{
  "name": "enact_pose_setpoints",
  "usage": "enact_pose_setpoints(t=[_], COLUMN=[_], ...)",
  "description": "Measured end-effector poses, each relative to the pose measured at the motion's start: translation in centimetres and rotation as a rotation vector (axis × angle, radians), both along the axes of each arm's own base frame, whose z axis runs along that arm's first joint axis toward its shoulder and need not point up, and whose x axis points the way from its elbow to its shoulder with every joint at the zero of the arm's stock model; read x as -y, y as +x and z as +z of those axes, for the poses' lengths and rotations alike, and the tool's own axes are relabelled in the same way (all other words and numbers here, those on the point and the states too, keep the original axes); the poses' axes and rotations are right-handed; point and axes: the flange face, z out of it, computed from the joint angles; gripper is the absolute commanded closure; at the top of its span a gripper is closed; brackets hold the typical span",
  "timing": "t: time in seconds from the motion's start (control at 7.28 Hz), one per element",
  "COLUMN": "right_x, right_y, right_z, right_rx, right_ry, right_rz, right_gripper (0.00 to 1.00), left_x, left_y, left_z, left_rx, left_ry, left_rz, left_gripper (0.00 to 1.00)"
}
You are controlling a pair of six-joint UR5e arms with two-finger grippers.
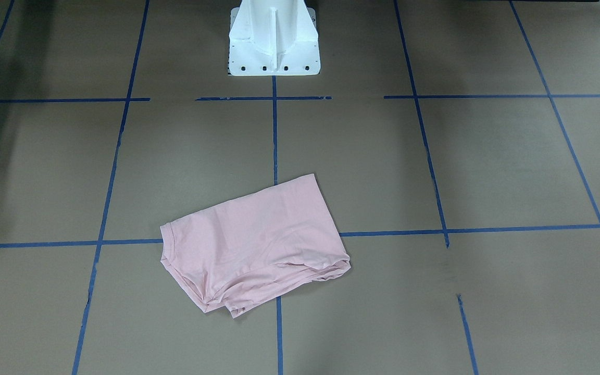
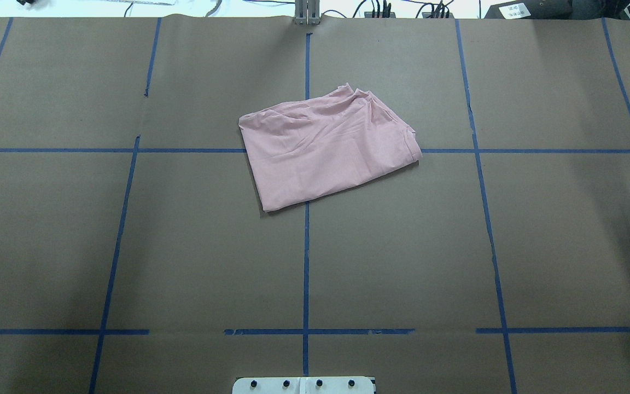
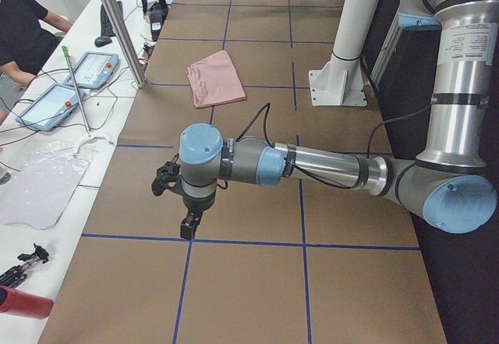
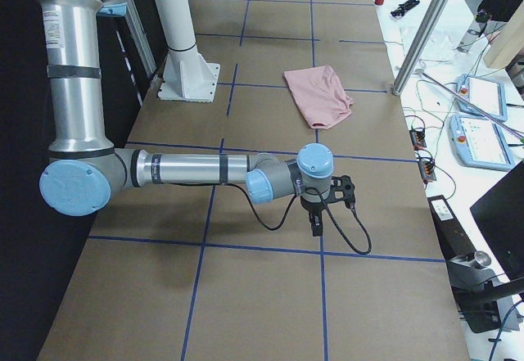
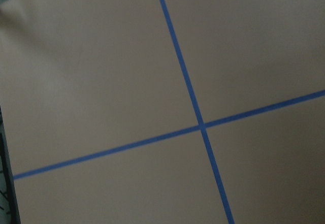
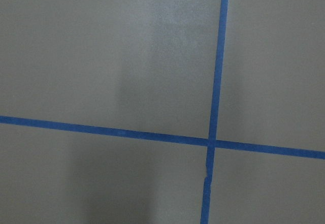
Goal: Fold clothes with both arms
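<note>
The clothes are one pale pink T-shirt, folded into a rough rectangle with its plain side up, lying near the table's middle. No print shows on it. My left gripper hangs over bare table at the left end, far from the shirt, seen only in the exterior left view. My right gripper hangs over bare table at the right end, seen mainly in the exterior right view. Whether either is open or shut I cannot tell. Both wrist views show mostly brown table and blue tape lines.
The white pedestal base stands at the robot's edge of the table. Blue tape lines grid the brown surface. Teach pendants and cables lie on a white side bench, where a person sits. A metal post rises beside the table.
</note>
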Motion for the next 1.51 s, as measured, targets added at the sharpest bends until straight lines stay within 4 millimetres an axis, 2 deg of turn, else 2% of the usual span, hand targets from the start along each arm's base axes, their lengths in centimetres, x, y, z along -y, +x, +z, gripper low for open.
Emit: enact_pose_setpoints(t=[0.27,0.41,0.55,0.82,0.96,1.1,1.51], right_x=[-0.6,-0.8,-0.7,-0.9,-1.2,-1.4,-1.6], right_y=[0.4,0.7,1.5,3.5,3.9,4.0,4.1], right_z=[0.1,0.0,-0.8,-4.0,-5.0,-5.3,-5.4], right_rx=[0.002,0.001,-0.004,-0.014,-0.017,-0.022,-0.026], right_ry=[0.006,0.001,-0.021,-0.067,-0.087,-0.097,-0.104], right_rz=[-0.004,-0.019,-0.047,-0.091,-0.098,-0.101,-0.103], right_gripper=[0.0,0.0,0.0,0.0,0.0,0.0,0.0], left_x=[-2.6,-3.1,-3.0,-2.8,-3.0,-3.0,-2.5], left_y=[0.4,0.5,0.6,1.0,1.1,1.4,4.8], left_z=[2.6,3.1,3.0,2.8,3.1,3.3,3.4], left_rx=[-0.049,-0.054,-0.056,-0.056,-0.057,-0.059,-0.06], left_ry=[-0.059,-0.056,-0.036,-0.014,-0.02,-0.03,-0.048], left_rz=[-0.001,0.0,0.005,0.017,0.019,0.022,0.087], left_gripper=[0.0,0.0,0.0,0.0,0.0,0.0,0.0])
